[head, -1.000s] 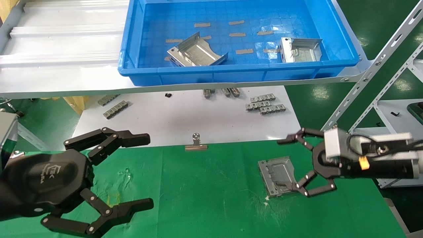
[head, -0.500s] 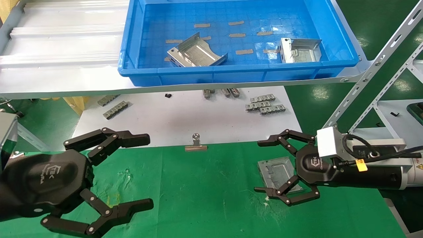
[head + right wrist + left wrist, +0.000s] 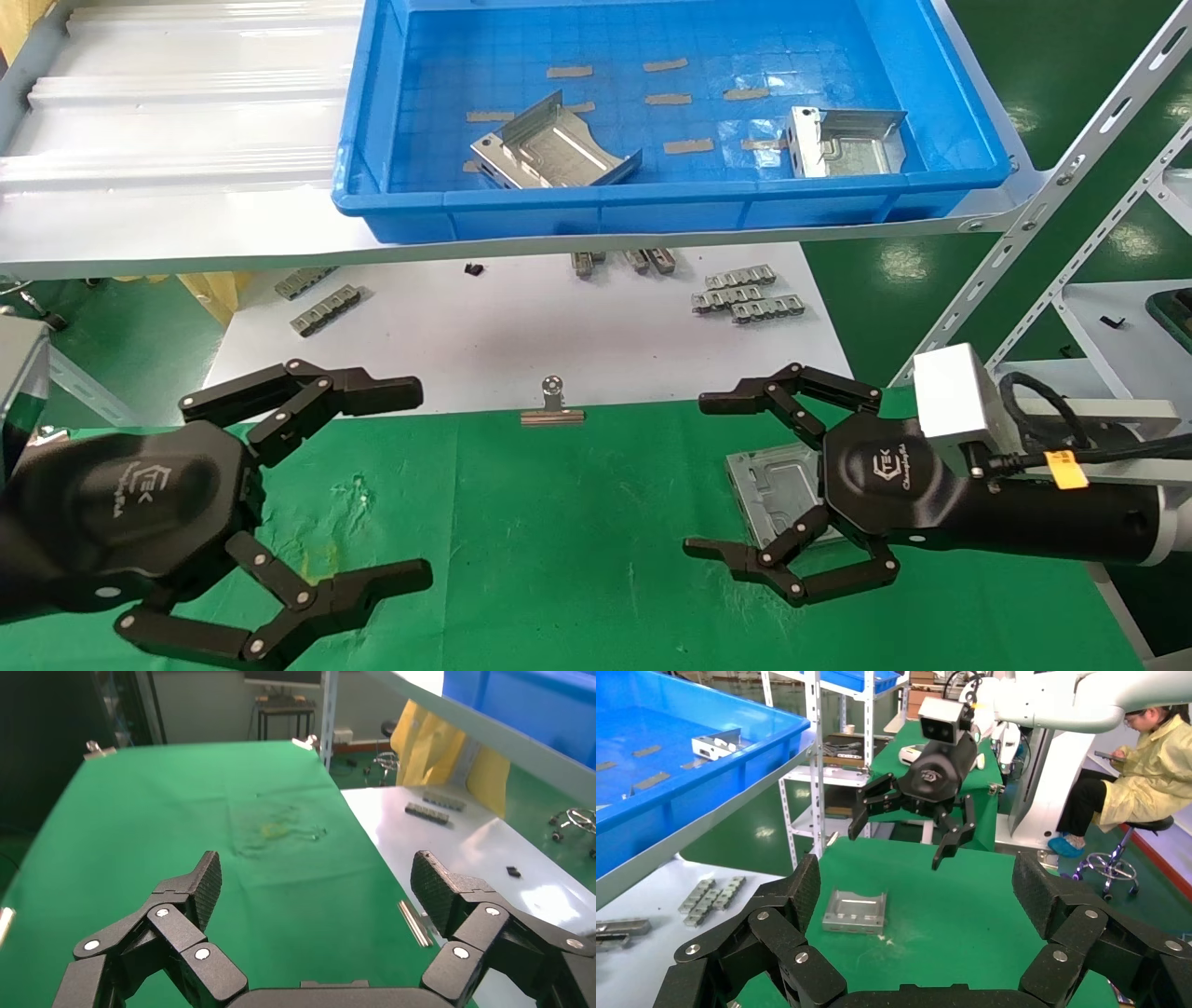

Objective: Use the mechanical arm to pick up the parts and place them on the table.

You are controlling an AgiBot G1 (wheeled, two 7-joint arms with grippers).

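— Where's the right gripper (image 3: 712,475) now?

— Above the green table (image 3: 559,522), on its right side, fingers spread wide and holding nothing. From the left wrist camera it hangs clear of the cloth, over the far end.

— And the part (image 3: 773,489)?

— One lies flat on the table, partly hidden in the head view under the right gripper's palm. The left wrist view shows it whole (image 3: 854,912), alone on the cloth, nothing touching it.

— Any more of them?

— Two in the blue bin (image 3: 391,200) up on the shelf (image 3: 168,186): one (image 3: 551,149) near the middle, tilted, and another (image 3: 843,140) toward the right end.

— The left gripper (image 3: 410,485)?

— High above the table's left side, idle, fingers wide apart and empty.

— What's past the cloth?

— A white board (image 3: 521,326) with small grey clip strips (image 3: 745,294) on it, and a binder clip (image 3: 553,405) at the cloth's edge.
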